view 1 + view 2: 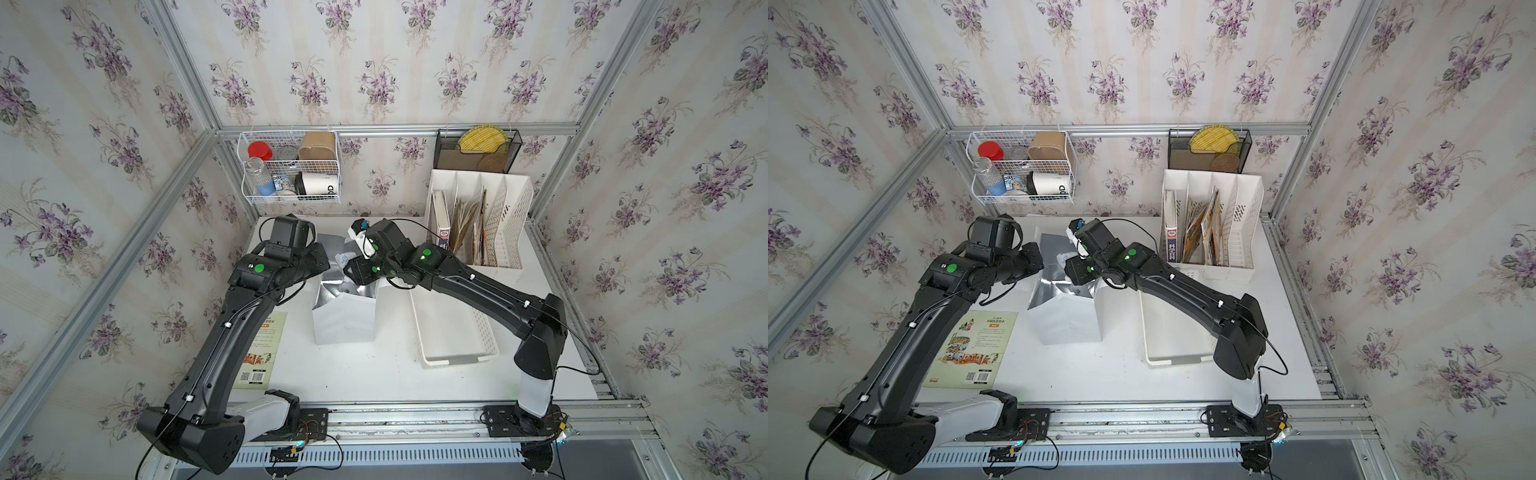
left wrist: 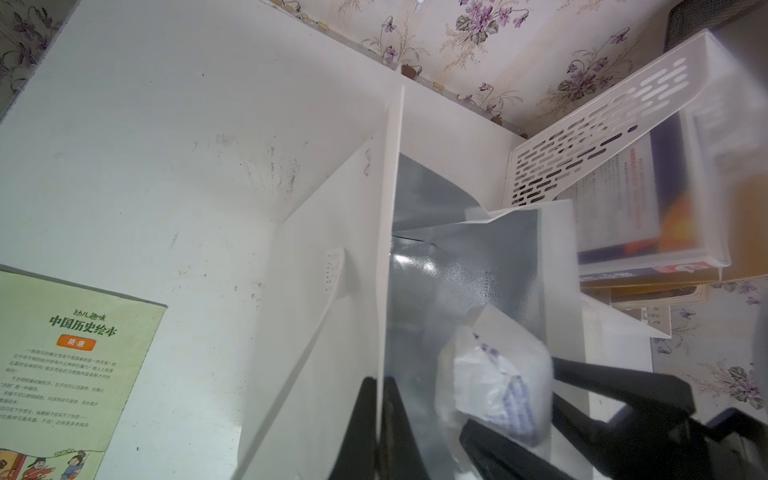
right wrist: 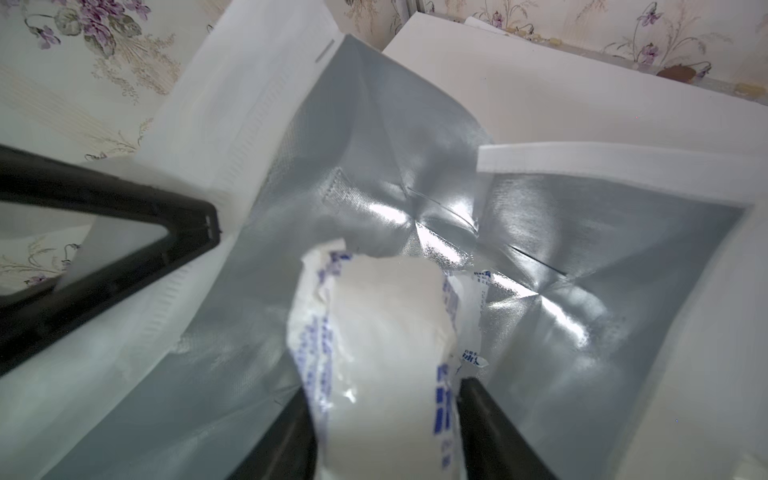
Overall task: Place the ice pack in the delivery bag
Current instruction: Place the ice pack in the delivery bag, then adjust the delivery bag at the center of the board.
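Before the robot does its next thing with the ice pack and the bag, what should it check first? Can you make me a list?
1. The delivery bag stands upright on the table: ok.
2. Bag mouth held open: ok, the left gripper is shut on one wall.
3. The ice pack is over the opening: ok, the silver lining shows on both sides of it.
4. Room inside: ok, nothing else shows in the lining.
5. The right gripper squeezing the pack: cannot tell; the pack sits between its jaws.
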